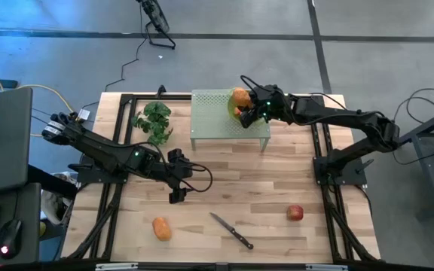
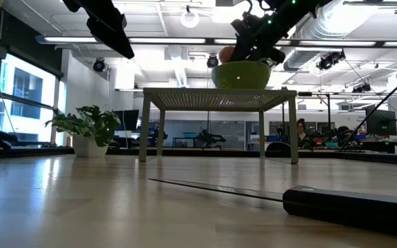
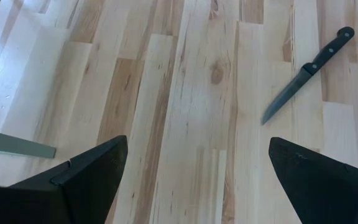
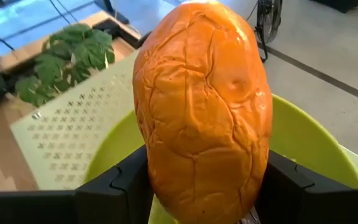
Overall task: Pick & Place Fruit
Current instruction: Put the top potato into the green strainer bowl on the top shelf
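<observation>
Fingers of your right gripper (image 4: 204, 186) clamp an orange oblong fruit (image 4: 204, 106) over the green bowl (image 4: 303, 149), left gripper (image 3: 194, 180) wide open and empty, second orange fruit (image 1: 162, 228) and apple (image 1: 295, 213) left.

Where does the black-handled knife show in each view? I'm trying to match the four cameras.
High view: knife on the table's near edge, between the orange fruit and the red apple.
Low view: knife lying across the foreground, handle at right.
Left wrist view: knife on bare planks.
Right wrist view: not in it.
Shared landmark: the green perforated stand.
</observation>
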{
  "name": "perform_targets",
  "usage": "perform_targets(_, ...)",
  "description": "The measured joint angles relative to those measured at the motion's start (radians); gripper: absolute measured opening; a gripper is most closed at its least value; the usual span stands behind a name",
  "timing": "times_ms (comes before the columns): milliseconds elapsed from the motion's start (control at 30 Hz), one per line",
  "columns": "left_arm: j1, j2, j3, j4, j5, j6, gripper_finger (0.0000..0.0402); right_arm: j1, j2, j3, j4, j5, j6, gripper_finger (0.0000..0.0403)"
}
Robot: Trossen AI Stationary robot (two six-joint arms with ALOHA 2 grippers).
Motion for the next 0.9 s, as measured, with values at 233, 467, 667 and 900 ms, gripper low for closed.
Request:
perform_targets(233, 0.0, 0.0, 0.0, 0.0, 0.0, 0.0, 0.0384, 0.005, 0.009, 0.0, -0.002, -0.011, -0.026, 0.021)
perform_targets(467, 0.0, 0.0, 0.0, 0.0, 0.0, 0.0, 0.0384, 0.006, 0.01, 0.0, -0.002, -0.001, -0.034, 0.0257)
perform_targets(667, 0.0, 0.0, 0.0, -0.01, 0.0, 0.0, 0.0384, 0.006, 0.009, 0.0, -0.002, 0.001, -0.054, 0.0295)
perform_targets(900, 0.0, 0.0, 0.0, -0.032, 0.0, -0.001, 0.0384, 0.006, -0.009, 0.0, 0.005, 0.001, -0.055, 0.0316)
